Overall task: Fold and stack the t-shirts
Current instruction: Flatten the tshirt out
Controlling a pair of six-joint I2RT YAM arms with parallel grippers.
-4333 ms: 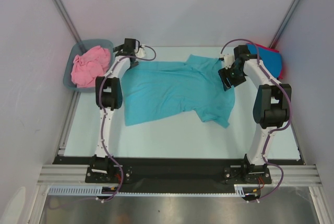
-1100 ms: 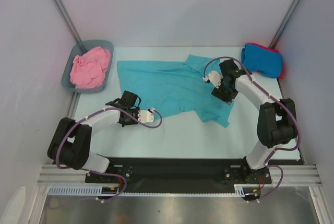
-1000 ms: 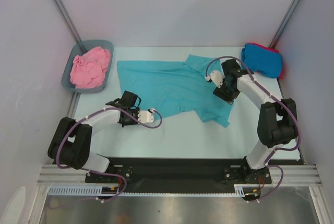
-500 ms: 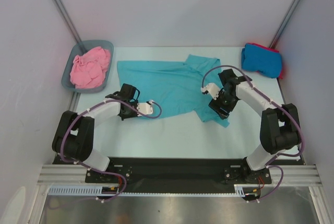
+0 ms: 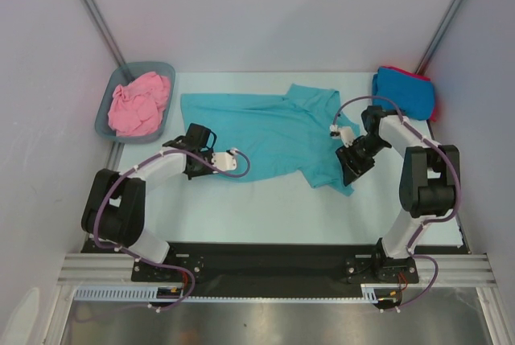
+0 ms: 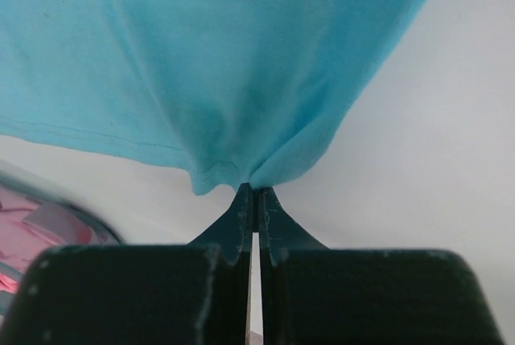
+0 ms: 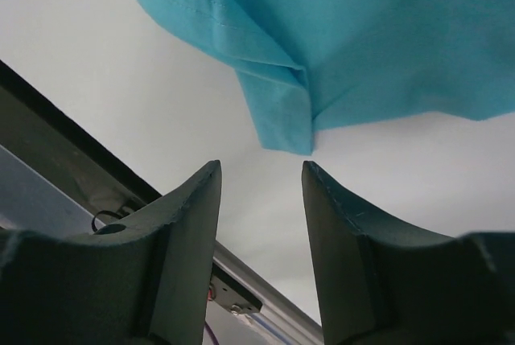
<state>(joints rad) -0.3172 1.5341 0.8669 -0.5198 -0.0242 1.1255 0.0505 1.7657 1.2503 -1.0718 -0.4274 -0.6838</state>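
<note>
A: Item one, the teal t-shirt (image 5: pixel 265 128): location and condition?

B: Centre of the table (image 5: pixel 265 208), reaching toward 12 o'clock. It lies open and mostly flat, sleeves out, with no fold made yet, so I judge it the piece in work

A: Who has hold of it?

B: The left gripper (image 6: pixel 256 196) does, its jaws pressed together and pinching the hem corner at the shirt's 7 o'clock, with cloth bunched at the tips. The right gripper (image 7: pixel 259 170) has its jaws spread with nothing between them. It hovers just off the corner at the shirt's 5 o'clock and is not touching the cloth

A: Finished stock?

B: Two pieces at 2 o'clock on the table: a blue t-shirt (image 5: pixel 402 92) folded on top, and a red t-shirt (image 5: pixel 434 102) showing only as an edge beneath it. I count both as done and stacked

A: Containers?

B: One, a grey-blue tub (image 5: pixel 150 63) at 10 o'clock. It holds a single pink t-shirt (image 5: pixel 138 104), crumpled and unfolded. Nothing else shows inside

A: Balance outstanding?

B: By my reckoning, two of four remain: teal to fold and stack, then pink to take out, fold and stack
</note>
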